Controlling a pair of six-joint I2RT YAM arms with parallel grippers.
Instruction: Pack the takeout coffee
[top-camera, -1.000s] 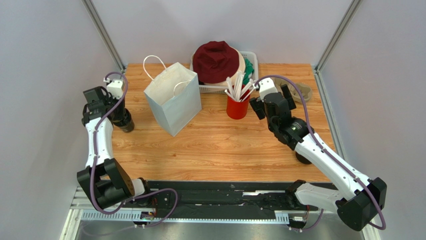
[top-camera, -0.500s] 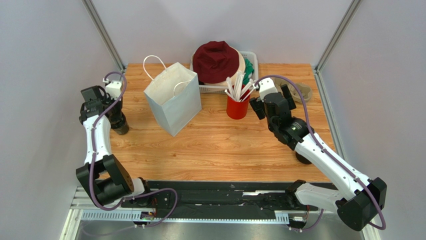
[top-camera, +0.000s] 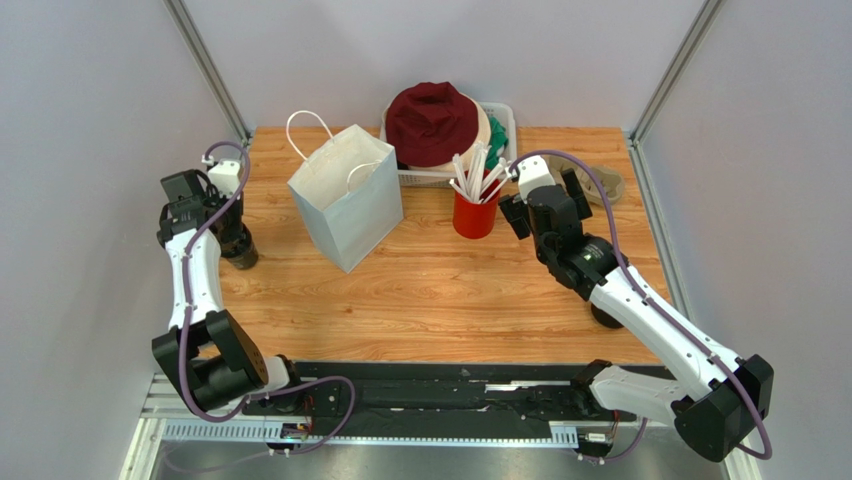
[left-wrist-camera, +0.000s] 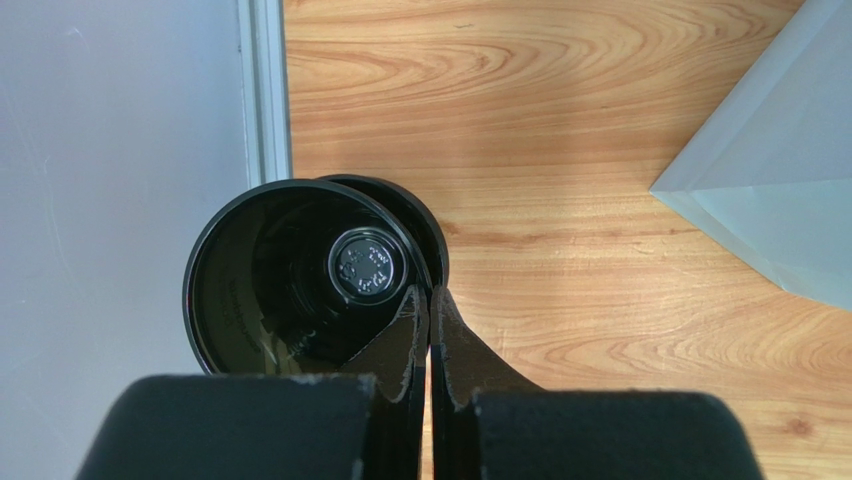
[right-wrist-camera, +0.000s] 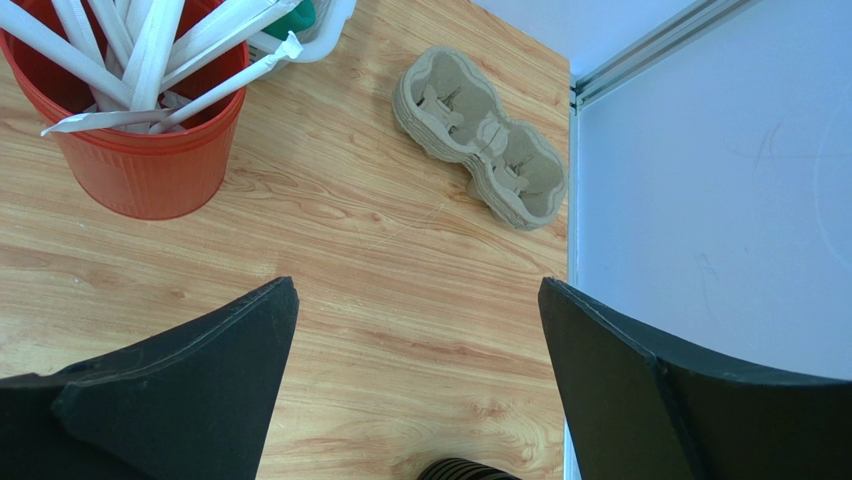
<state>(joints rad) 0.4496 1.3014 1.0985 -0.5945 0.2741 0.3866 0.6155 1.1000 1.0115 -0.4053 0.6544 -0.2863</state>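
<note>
My left gripper (top-camera: 238, 232) is shut on the rim of an all-black lidless cup (top-camera: 244, 254) at the table's far left edge. In the left wrist view the fingertips (left-wrist-camera: 430, 292) pinch the near right wall of this cup (left-wrist-camera: 270, 290), and a second black rim shows just behind it. No lidded brown-black takeout coffee is clearly in view. A dark round thing (top-camera: 603, 318) lies mostly hidden under my right arm; I cannot tell what it is. My right gripper (top-camera: 542, 200) is open and empty above bare wood (right-wrist-camera: 418, 290).
A white paper bag (top-camera: 345, 195) stands open right of the left gripper, its corner in the left wrist view (left-wrist-camera: 770, 190). A red cup of straws (top-camera: 476, 215) (right-wrist-camera: 140, 160), a cardboard cup carrier (top-camera: 600, 185) (right-wrist-camera: 480, 140) and a basket (top-camera: 505, 115) with a maroon hat (top-camera: 432, 120) stand at the back.
My left gripper and the black cup shifted slightly left toward the table edge, then stayed still. The right arm has not moved.
</note>
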